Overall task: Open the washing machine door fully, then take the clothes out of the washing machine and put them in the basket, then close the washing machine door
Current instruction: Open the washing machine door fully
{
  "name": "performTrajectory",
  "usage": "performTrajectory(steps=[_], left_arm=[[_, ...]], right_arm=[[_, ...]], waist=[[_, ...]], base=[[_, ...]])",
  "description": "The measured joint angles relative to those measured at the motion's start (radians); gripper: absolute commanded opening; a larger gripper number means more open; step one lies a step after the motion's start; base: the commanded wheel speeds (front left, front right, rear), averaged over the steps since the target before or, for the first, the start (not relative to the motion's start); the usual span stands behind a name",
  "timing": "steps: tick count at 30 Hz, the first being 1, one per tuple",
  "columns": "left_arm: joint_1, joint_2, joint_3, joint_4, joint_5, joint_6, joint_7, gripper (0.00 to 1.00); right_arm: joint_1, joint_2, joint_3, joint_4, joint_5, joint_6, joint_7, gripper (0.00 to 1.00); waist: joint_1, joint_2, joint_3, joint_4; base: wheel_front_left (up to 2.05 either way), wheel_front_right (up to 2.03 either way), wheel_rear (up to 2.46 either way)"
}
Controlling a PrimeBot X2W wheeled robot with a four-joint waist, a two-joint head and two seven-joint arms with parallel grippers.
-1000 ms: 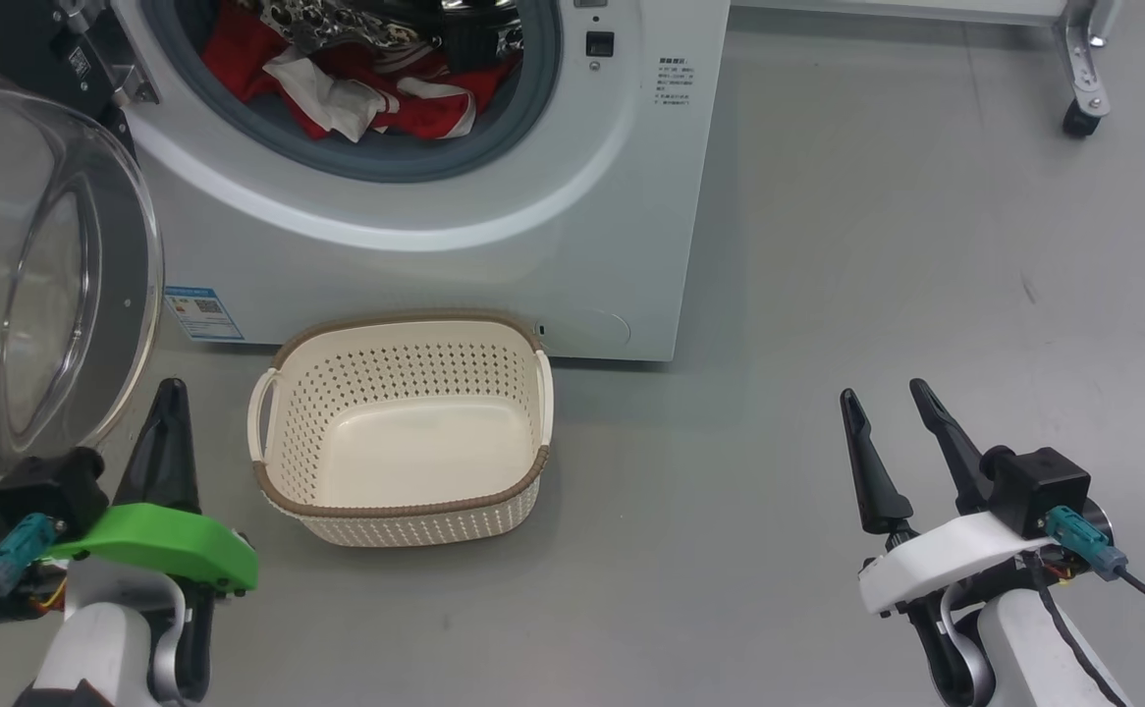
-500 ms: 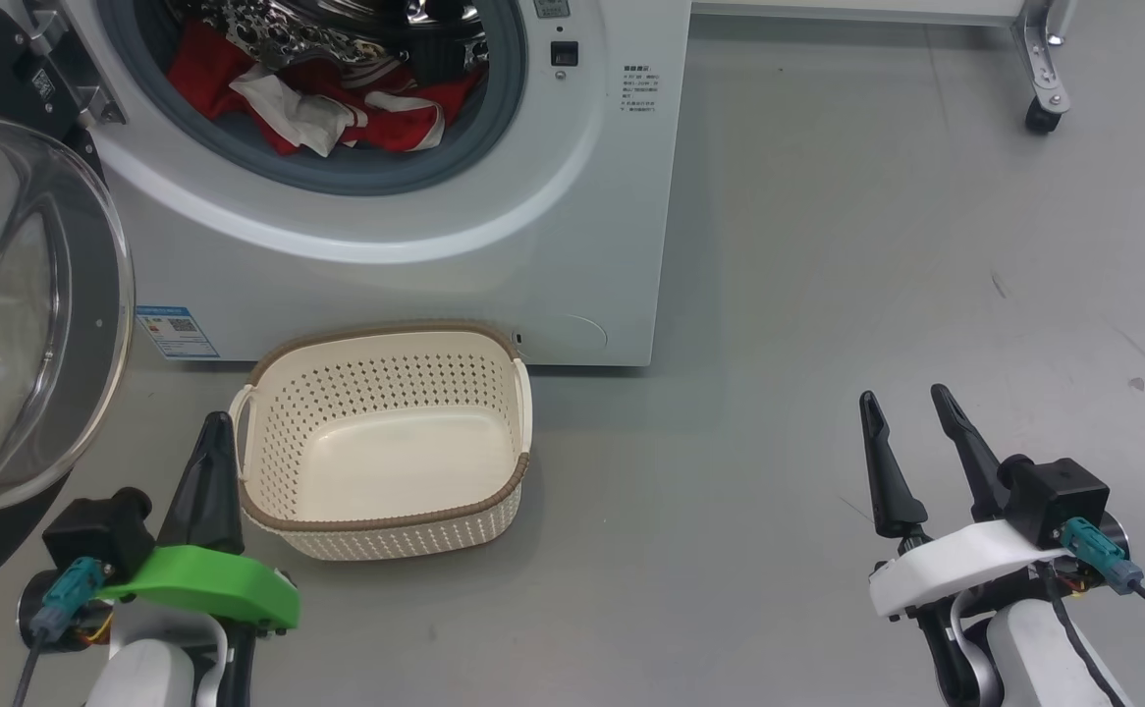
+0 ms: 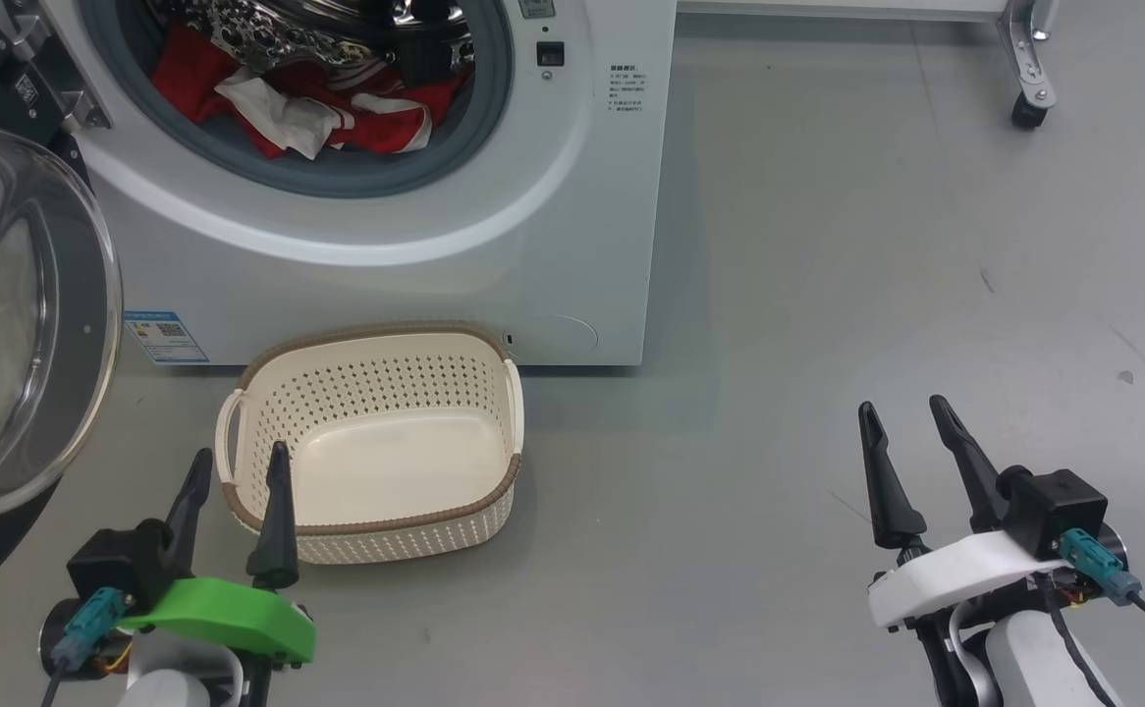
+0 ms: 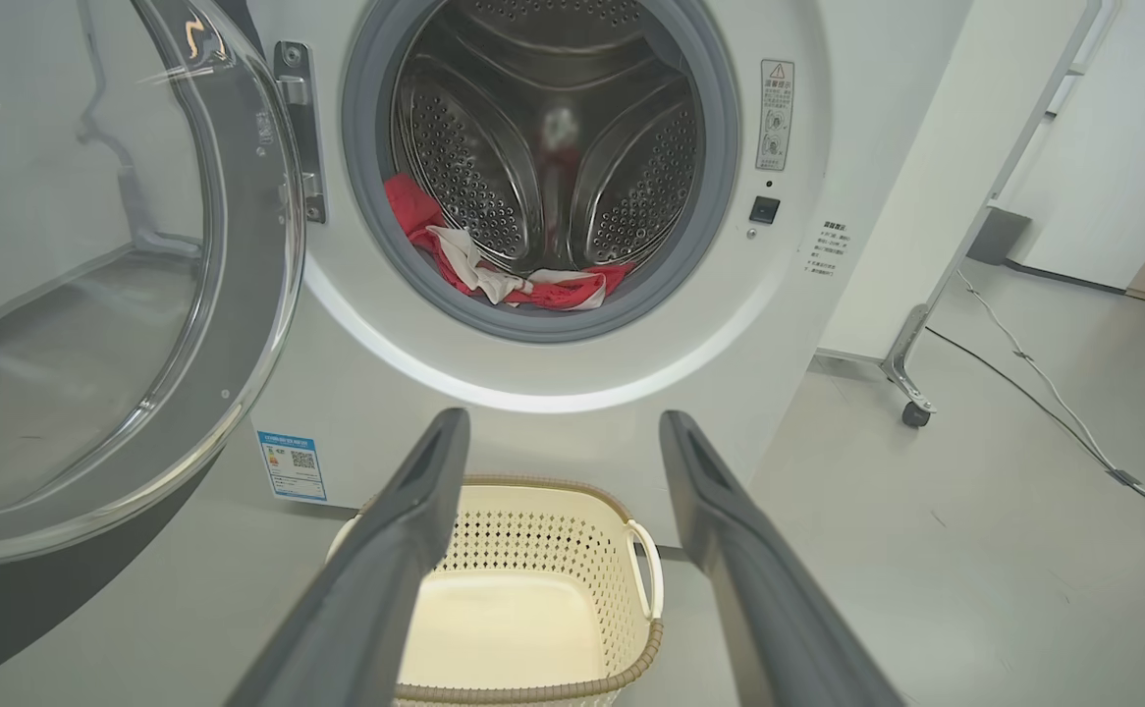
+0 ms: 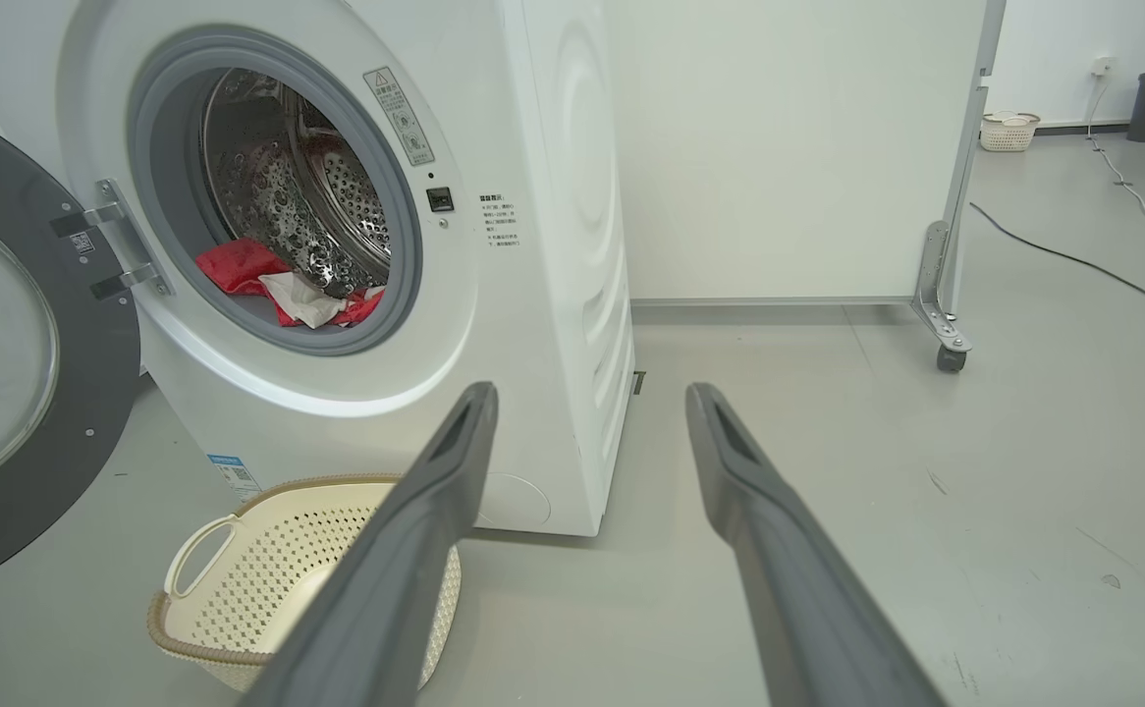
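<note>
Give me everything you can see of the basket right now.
The basket is cream plastic, a rounded rectangle with perforated sides, a smooth bottom, a brown woven-look rim and a loop handle at each end. It stands upright and empty on the grey floor, close before the washer, below its open mouth. In the head view a finger of the left pincer overlaps its near left corner; contact cannot be told.

Probably a lab: wheeled partition (image 5: 779, 147), bare grey floor (image 3: 877, 245)
</note>
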Motion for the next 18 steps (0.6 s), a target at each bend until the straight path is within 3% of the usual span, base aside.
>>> performTrajectory(steps=[18], left_arm=[[0.016, 0.000, -0.007, -0.008, 0.005, -0.009, -0.017, 1.00]], right_arm=[[0.003, 0.004, -0.005, -0.004, -0.001, 0.000, 0.000, 1.00]], waist=[[0.0000, 0.0000, 0.004, -0.002]], base=[[0.00, 0.00, 0.00]])
